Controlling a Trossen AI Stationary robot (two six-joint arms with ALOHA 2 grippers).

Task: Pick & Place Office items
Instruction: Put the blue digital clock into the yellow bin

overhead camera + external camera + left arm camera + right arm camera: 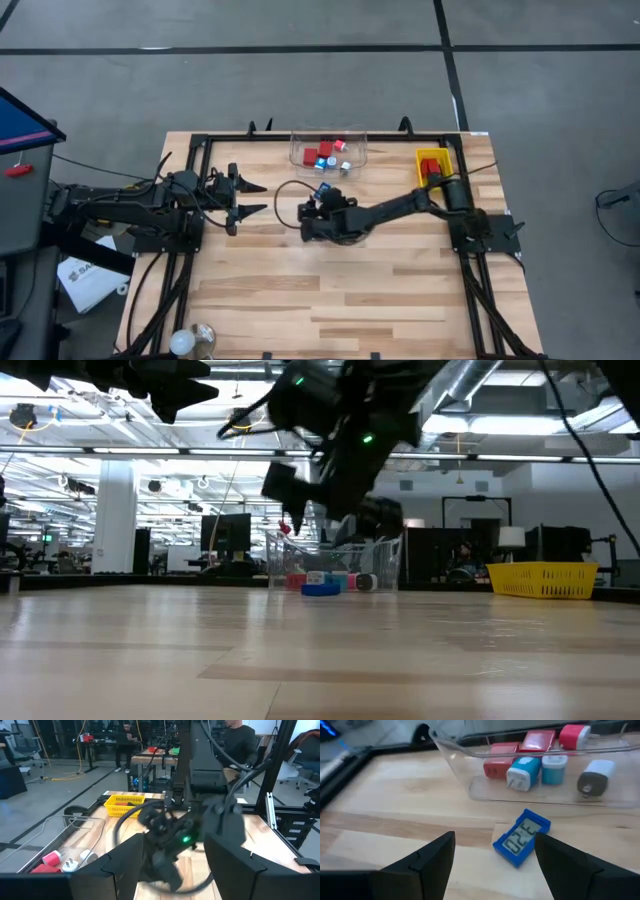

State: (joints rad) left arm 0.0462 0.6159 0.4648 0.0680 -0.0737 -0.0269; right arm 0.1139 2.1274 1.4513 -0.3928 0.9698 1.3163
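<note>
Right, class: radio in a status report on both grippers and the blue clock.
Right gripper open, over blue clock. Clock on table beside clear tub. Left gripper open, waiting left. Nothing in the way.

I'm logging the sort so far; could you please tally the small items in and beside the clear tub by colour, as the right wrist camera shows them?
Red pieces, in the clear tub: 3
Blue-and-white plug pieces, in the tub: 2
Grey-and-white piece, in the tub: 1
Blue digital clock, on the table beside the tub: 1
Total: 7
</note>
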